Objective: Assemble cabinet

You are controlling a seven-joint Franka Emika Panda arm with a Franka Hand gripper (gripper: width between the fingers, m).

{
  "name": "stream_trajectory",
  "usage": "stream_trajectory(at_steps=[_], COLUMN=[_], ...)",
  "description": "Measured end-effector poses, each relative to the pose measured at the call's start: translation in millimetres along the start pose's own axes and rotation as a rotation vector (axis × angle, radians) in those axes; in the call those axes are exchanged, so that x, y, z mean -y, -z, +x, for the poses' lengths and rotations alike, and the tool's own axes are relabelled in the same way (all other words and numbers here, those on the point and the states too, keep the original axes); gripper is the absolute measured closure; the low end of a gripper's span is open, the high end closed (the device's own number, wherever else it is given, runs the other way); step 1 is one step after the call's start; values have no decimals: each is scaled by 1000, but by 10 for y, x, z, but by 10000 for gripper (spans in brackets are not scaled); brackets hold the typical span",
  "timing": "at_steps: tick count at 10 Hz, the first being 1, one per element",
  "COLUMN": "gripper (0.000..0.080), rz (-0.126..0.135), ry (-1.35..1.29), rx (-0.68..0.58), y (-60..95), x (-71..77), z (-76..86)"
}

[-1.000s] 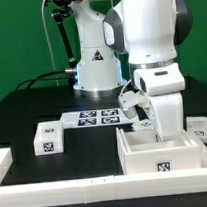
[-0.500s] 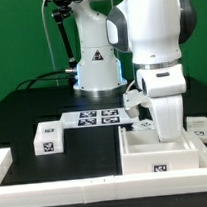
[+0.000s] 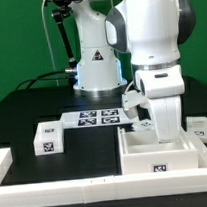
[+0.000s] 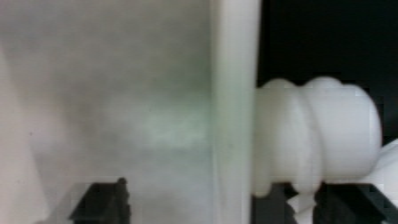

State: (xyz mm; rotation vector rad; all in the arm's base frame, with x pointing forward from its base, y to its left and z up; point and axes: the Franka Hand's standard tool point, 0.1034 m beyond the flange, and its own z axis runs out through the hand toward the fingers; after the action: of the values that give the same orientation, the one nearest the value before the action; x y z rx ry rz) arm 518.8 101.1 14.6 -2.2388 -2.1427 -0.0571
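The cabinet (image 3: pixel 165 155) is a large white hollow box standing at the front on the exterior view's right, with a tag on its near face. My gripper (image 3: pixel 155 130) reaches down at its far wall. In the wrist view, the black fingertips (image 4: pixel 105 203) stand on either side of a white cabinet wall (image 4: pixel 169 110). My gripper (image 4: pixel 196 205) is part open around that wall. A white ribbed knob (image 4: pixel 324 128) sits right beside the wall.
The marker board (image 3: pixel 97 118) lies at mid-table before the robot base. A small white tagged part (image 3: pixel 46 141) sits to its left, another white tagged part (image 3: pixel 199 128) at the far right. White border rails (image 3: pixel 57 181) run along the front and left.
Almost nothing differs, except that my gripper has opened partway. The arm and the cabinet have hardly moved.
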Motion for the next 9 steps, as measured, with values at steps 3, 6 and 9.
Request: stream_trajectory(at_steps=[3, 6, 9], gripper=[15, 2, 2], rz=[-26, -62, -84], ry=[-4, -89, -192], rx=[3, 11, -16], y=[165, 506, 502], x=[126, 298, 592], z=[-20, 104, 468])
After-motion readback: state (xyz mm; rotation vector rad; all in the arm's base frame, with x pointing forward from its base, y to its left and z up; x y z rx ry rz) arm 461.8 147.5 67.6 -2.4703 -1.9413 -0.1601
